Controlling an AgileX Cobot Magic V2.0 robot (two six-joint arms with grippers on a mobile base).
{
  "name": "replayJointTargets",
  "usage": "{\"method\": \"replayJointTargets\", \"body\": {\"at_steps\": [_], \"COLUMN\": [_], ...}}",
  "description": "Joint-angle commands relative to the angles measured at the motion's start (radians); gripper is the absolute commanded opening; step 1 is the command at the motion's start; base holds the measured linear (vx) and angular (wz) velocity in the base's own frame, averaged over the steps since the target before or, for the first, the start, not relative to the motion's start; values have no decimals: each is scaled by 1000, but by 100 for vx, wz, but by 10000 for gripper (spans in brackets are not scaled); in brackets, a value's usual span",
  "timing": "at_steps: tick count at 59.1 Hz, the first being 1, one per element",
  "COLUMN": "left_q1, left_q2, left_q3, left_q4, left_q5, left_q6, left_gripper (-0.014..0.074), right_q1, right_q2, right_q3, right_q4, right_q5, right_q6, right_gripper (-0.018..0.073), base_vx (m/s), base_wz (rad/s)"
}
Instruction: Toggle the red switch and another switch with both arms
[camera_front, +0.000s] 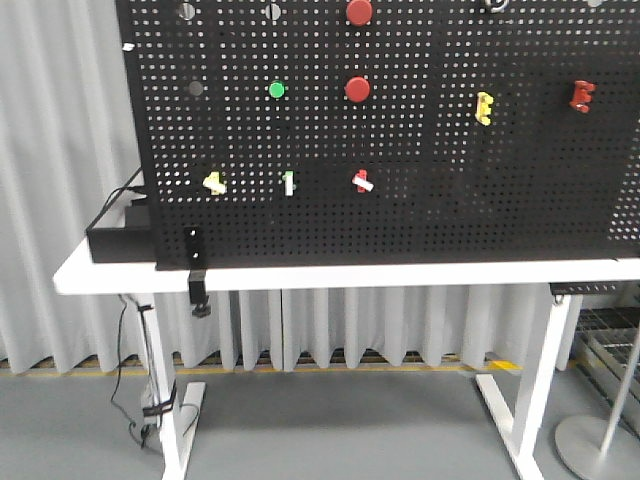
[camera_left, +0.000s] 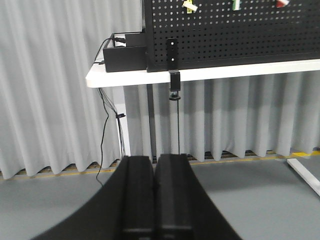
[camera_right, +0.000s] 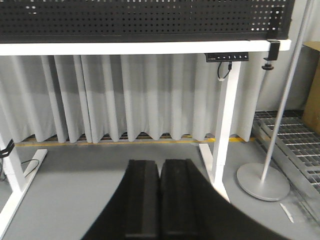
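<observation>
The black perforated metal pegboard (camera_front: 420, 220) stood upright on the white tabletop (camera_front: 330, 275), and everything here was placed off that board. The small red toggle switch with a white lever tip (camera_front: 362, 182) sat in the pegboard's lower row, left of the board's middle, right under a big round red push button (camera_front: 358, 89). The small pale yellow toggle switch (camera_front: 214, 183) was in that same row, close to the pegboard's left edge. Between the two stood a slim white upright switch (camera_front: 288, 183), with a round green button (camera_front: 277, 90) above it on the board.

The black left gripper (camera_left: 154, 200) had its two fingers pressed together with nothing between them. It hung well below and out in front of the pegboard, facing the board's lower left corner. From that wrist, the yellow and red toggles only just showed at the top of the view.

The black right gripper (camera_right: 160, 200) was likewise closed on nothing, low and well apart from the pegboard, facing its bottom strip. Neither toggle showed from there.

A black rectangular box (camera_front: 120, 238) lay against the pegboard's left end. A black clamp (camera_front: 197, 290) hung just under its lower left corner.
</observation>
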Motion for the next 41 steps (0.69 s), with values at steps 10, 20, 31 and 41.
{"method": "replayJointTargets", "body": {"at_steps": [10, 20, 31, 41], "left_q1": [2, 2, 2, 2], "left_q2": [-8, -8, -8, -8], "left_q3": [20, 20, 20, 20], "left_q4": [-3, -3, -3, -3], "left_q5": [-77, -77, -77, -77], "left_q6": [0, 0, 0, 0], "left_gripper": [2, 2, 2, 2], "right_q1": [-7, -7, -7, -7], "right_q2": [-7, -7, -7, -7], "right_q3": [5, 5, 5, 5], "right_q4": [-3, -3, -3, -3], "right_q5": [-82, -82, -82, -82], "right_q6": [-7, -7, -7, -7], "right_gripper": [-6, -6, -6, -6], "base_vx": [39, 42, 41, 36], "base_wz": [-1, 3, 2, 1]}}
